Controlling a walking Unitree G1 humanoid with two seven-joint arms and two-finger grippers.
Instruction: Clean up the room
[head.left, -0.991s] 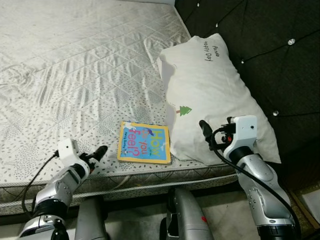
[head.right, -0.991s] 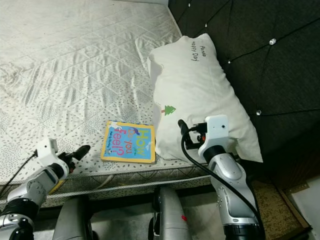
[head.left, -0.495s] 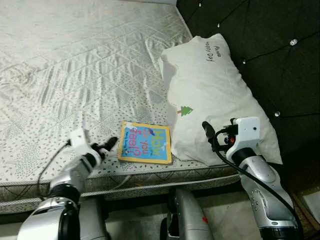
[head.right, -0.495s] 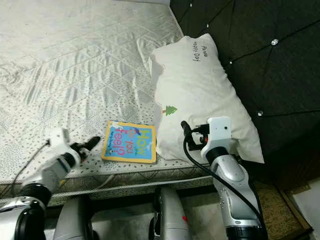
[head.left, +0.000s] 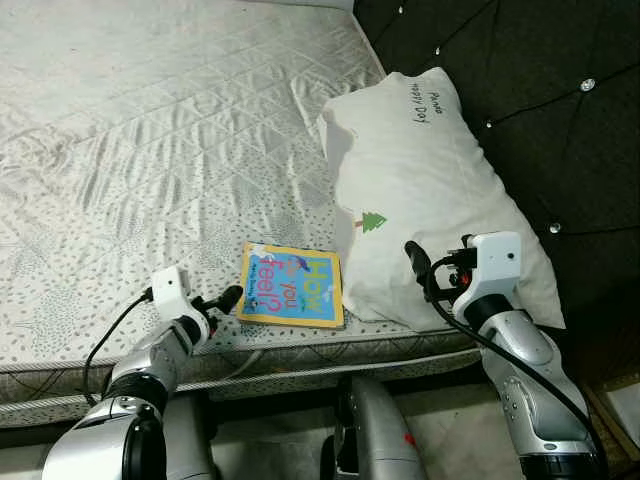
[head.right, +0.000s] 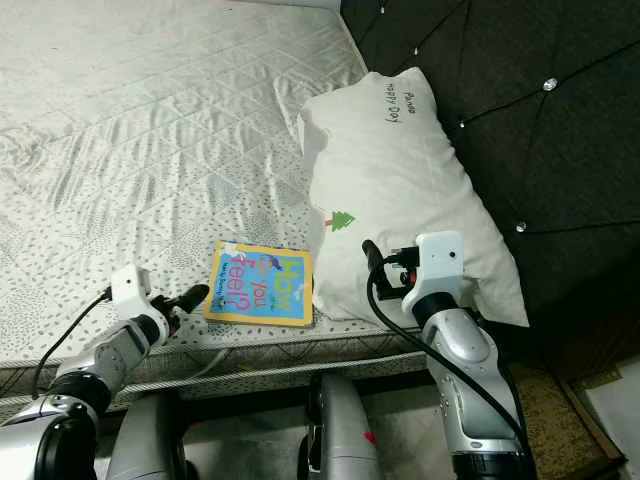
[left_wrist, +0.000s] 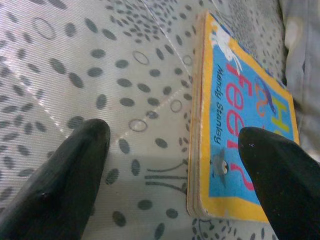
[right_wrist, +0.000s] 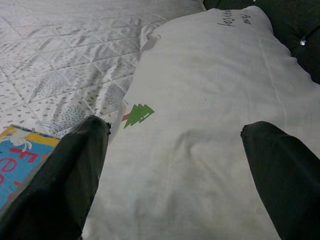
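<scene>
One book (head.left: 291, 285), one pillow (head.left: 430, 190), two spread end effectors above mattress (head.left: 150, 130).

Bedroom in a home, as I see it: a bed (head.left: 150, 130) with quilted spotted mattress cover, white pillow (head.left: 430, 190), dark tufted headboard (head.left: 540, 110), children's picture book (head.left: 290, 285) lying beside the pillow.
</scene>
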